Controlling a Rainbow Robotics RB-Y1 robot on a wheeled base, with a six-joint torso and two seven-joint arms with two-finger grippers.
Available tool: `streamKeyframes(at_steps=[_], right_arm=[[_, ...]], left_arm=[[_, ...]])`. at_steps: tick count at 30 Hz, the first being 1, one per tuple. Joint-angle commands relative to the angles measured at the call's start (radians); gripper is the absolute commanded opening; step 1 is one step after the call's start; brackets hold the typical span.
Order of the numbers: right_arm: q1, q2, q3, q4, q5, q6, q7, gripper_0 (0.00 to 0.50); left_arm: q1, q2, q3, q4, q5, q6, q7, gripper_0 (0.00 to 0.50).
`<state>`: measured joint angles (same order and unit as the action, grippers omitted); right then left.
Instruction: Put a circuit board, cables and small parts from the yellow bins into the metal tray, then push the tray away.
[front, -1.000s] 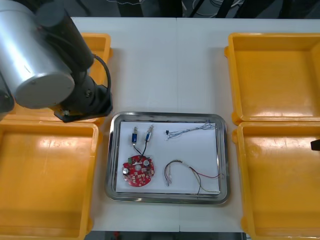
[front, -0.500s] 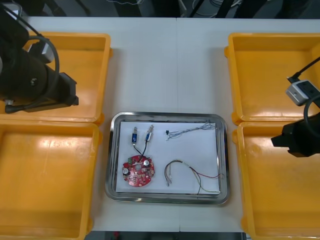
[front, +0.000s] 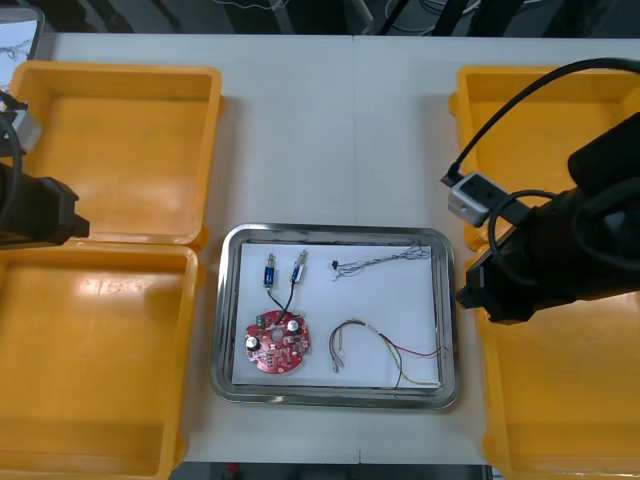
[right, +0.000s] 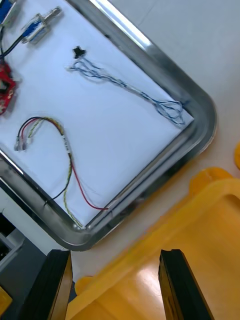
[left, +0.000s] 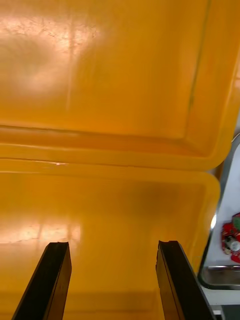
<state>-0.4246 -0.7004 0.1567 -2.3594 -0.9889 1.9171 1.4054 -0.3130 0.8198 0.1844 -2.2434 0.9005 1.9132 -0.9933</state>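
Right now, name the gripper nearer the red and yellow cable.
Right. The right gripper hovers over a yellow bin's rim beside the metal tray edge nearest the red and yellow cable; the left gripper hangs over the left bins, across the tray.

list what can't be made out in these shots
- Right gripper, above the near right yellow plastic bin: front view, its own arm hides the jaws.
- Left gripper, above the near left yellow plastic bin: likewise.
- Round red circuit board: left wrist view, cut by the edge.
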Motion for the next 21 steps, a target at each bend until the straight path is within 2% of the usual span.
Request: streamKeyframes(at_steps=[1,7,14,18,21], right_arm=[[-0.086,-0.019,0.138,-0.001,0.010,0.003,0.053,0.500],[-0.166,0.010,0.330,-0.001,0.067,-0.006,0.089,0.500],[-0.220,0.050,0.474,0.042,0.119,-0.032,0.236,0.500],[-0.232,0.073,0.541,0.081,0.139,-0.090,0.308,0.500],[-0.235,0.093,0.601,0.097,0.184,-0.145,0.345,0.500]], left_arm=[[0.089,0.059,0.092,-0.041,-0.002,0.007,-0.073,0.500],[0.155,0.068,0.136,-0.041,-0.003,0.007,-0.107,0.500],[0.207,0.073,0.164,-0.042,-0.012,0.007,-0.136,0.500],[0.216,0.073,0.164,-0.041,-0.019,0.007,-0.156,0.500],[0.219,0.073,0.164,-0.041,-0.017,0.007,-0.171,0.500]])
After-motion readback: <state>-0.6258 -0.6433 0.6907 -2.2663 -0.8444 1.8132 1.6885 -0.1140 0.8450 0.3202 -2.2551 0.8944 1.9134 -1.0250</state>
